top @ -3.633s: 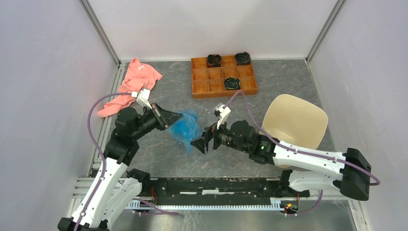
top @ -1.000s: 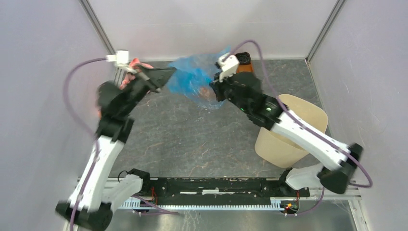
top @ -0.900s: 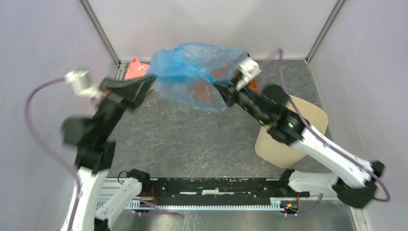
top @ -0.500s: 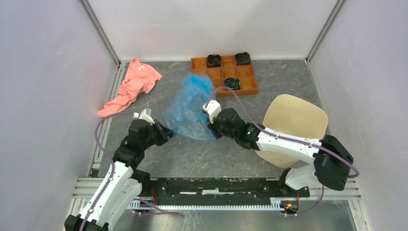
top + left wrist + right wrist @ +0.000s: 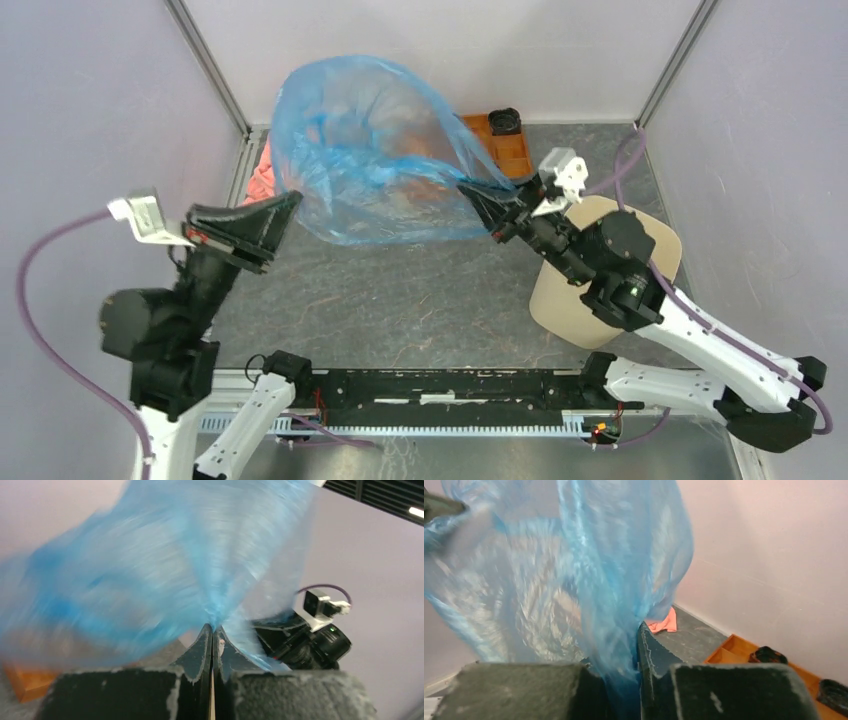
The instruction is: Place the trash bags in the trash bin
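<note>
Half a sec earlier the trash bag (image 5: pixel 370 160) hung as a narrow, crumpled bundle low over the table (image 5: pixel 400 290), btwn two hands held close together. Now it had ballooned into a wide, air-filled sack, w/ both arms swung up and apart.

The left hand (image 5: pixel 288 198) was clamped on one edge: its wrist view showed the fingers pressed together w/ blue film pinched at the tips. The right hand (image 5: pixel 472 190) was likewise closed on the opposite edge. The bag stretched btwn them and bulged out beyond both sets of fingertips, hiding most of the orange tray (image 5: pixel 492 140) and the pink cloth (image 5: pixel 262 165).

The trash bin (image 5: pixel 555 300) stood behind and below the right hand, under that arm's wrist and well apart from the left hand. No part of the bag was in it yet.

Judgement: the flick looked meant to catch air and open the film, so the bag seemed ready to travel. Next would be carrying both hands toward the right hand's side and lowering over the rim. Risk: thin film slipping from a pinch, or the air spilling out en route.
</note>
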You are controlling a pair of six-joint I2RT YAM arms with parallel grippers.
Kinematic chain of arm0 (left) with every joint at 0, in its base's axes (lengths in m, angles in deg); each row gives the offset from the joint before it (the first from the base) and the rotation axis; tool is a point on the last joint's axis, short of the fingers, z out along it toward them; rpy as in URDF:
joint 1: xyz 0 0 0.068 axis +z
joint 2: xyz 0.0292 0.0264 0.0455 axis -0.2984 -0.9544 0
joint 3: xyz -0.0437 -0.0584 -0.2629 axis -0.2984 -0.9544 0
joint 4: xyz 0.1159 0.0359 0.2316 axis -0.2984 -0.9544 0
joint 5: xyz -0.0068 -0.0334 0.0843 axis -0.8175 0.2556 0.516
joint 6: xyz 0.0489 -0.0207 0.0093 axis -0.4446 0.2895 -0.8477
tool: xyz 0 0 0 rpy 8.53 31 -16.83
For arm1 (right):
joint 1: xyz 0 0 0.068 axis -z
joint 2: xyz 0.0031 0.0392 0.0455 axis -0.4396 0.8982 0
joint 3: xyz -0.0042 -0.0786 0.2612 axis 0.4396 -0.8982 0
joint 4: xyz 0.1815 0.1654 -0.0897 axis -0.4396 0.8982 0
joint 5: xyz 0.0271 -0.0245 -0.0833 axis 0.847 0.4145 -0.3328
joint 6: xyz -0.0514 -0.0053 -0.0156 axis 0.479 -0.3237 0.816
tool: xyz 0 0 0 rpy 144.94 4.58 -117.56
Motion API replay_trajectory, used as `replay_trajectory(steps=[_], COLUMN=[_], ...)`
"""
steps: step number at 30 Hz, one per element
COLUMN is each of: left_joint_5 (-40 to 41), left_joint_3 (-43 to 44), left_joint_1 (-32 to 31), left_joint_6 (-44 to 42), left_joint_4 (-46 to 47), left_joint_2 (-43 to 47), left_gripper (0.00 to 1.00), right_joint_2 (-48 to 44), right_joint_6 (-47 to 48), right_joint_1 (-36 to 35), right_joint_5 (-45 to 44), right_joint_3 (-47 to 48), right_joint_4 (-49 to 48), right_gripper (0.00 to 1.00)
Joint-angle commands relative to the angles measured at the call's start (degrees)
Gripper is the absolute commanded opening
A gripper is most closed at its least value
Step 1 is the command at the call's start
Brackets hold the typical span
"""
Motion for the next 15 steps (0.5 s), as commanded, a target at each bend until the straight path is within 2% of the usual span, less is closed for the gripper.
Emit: replay_trajectory(steps=[1,4,6,9,13,15], left_joint_5=[7.1,7.5,7.1,7.4,1.7,-0.9], left_joint_3=[-20.7,-34.8,-36.4,-26.8,-5.9,0.1], left_joint_1=[0.0,0.1,0.1,0.0,0.0,0.0], left_joint_6=[4.5,8.0,7.8,3.8,-2.1,-3.0], left_joint_4=[-9.8,-14.5,-14.3,-12.6,-11.2,-9.5], left_joint_2=[6.0,8.4,9.0,5.8,-2.4,-3.5], left_gripper=[0.02,0.02,0.02,0.02,0.02,0.02], right_joint_2=[3.5,10.0,12.0,10.7,8.7,7.0], right_joint_6=[-5.3,-8.6,-8.1,-4.5,-0.3,0.0], right_joint_1=[-0.1,-0.1,-0.1,-0.1,-0.1,-0.2], right_joint_5=[-0.9,1.8,2.6,0.3,0.5,2.2], right_joint_3=[-18.3,-22.2,-20.4,-12.7,0.7,3.6], right_joint_4=[-3.4,0.6,2.9,4.6,8.8,8.3], right_gripper=[0.13,0.06,0.05,0.05,0.07,0.08])
